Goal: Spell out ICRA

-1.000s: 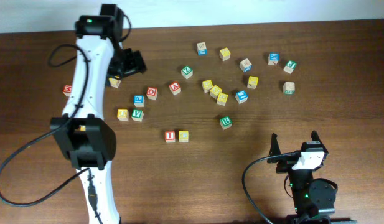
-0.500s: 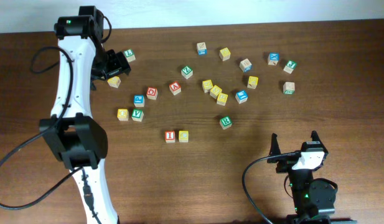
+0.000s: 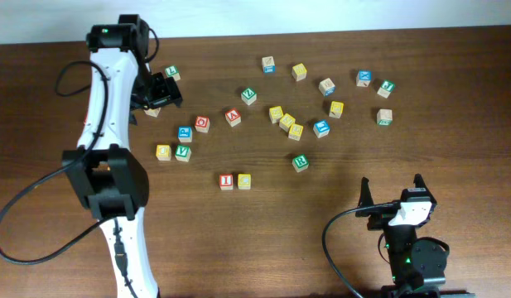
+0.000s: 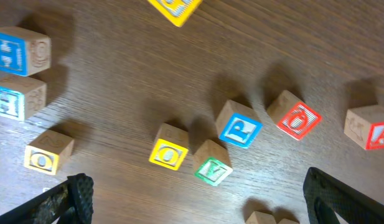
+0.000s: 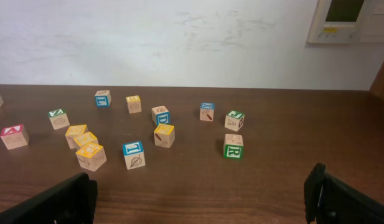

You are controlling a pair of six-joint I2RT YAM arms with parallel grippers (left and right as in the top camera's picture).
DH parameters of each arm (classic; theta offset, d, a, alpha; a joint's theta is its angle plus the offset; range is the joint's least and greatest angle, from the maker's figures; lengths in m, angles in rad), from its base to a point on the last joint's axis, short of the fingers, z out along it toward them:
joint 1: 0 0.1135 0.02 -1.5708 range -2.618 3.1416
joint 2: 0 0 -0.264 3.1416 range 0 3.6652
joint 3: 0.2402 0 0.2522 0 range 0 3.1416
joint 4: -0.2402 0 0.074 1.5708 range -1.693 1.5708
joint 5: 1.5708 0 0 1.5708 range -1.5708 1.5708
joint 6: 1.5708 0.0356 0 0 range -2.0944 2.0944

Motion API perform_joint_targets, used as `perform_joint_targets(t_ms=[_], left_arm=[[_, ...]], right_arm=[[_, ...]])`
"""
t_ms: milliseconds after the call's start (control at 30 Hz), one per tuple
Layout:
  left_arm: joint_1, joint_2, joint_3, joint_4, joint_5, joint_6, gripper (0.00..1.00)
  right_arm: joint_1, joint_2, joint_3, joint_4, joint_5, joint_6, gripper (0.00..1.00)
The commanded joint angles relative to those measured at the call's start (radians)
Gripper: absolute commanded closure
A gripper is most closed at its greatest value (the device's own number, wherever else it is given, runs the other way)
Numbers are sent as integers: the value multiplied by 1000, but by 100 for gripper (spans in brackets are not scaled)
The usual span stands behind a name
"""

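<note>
Three yellow cubes (image 3: 286,122) cluster near green R (image 3: 300,163).

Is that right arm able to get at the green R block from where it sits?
Probably yes: the green R block stands alone, and nothing lies between it and the right claw, which is open.
</note>
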Motion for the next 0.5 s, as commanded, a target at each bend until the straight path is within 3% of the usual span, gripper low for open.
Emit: perform_joint_targets(t_ms=[0, 333, 467], left_arm=[[-42, 64, 2, 0, 14, 17, 1], [-89, 128, 3, 139, 15, 16, 7], [-68, 126, 125, 78, 14, 17, 5]], right_arm=[[-7, -8, -5, -6, 12, 4, 2], [-7, -8, -5, -6, 12, 4, 2], [-7, -8, -5, -6, 12, 4, 2]])
